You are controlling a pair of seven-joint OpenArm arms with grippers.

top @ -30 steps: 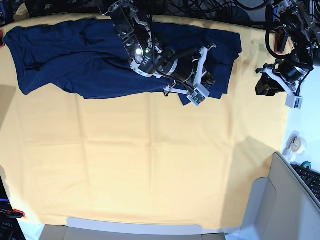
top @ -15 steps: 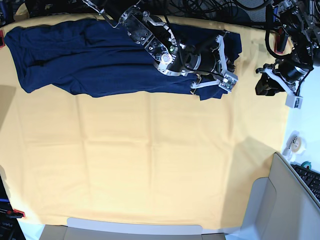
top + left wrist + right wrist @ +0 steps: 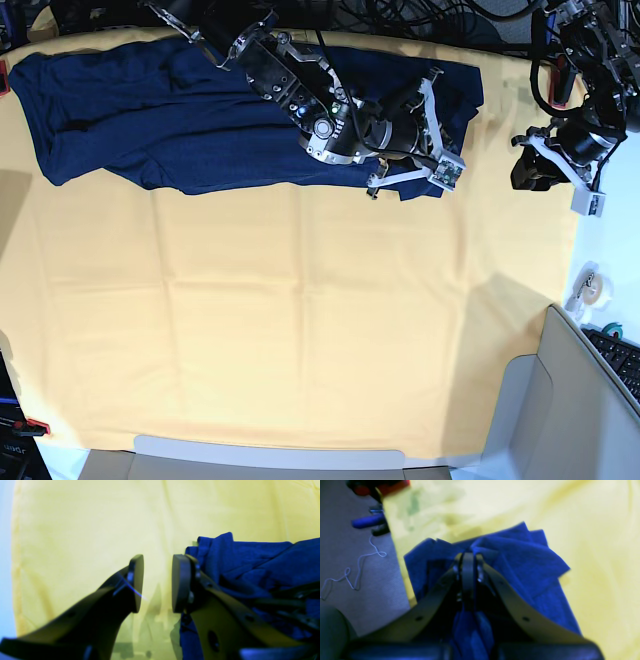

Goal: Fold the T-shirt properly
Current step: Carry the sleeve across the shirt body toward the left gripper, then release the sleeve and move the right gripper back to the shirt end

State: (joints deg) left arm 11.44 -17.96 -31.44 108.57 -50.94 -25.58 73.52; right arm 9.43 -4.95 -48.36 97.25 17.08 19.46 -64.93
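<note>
At upper centre-right of the base view, the right gripper is clamped on a bunched corner of the T-shirt; its wrist view shows the jaws pressed together with navy cloth pinched between them. From that pinch the garment runs leftward along the top edge of the yellow cloth, long axis horizontal (sleeves not distinguishable). The left gripper, at far right, hangs part open and empty just beside the shirt's edge. The right arm is plainly the nearer.
</note>
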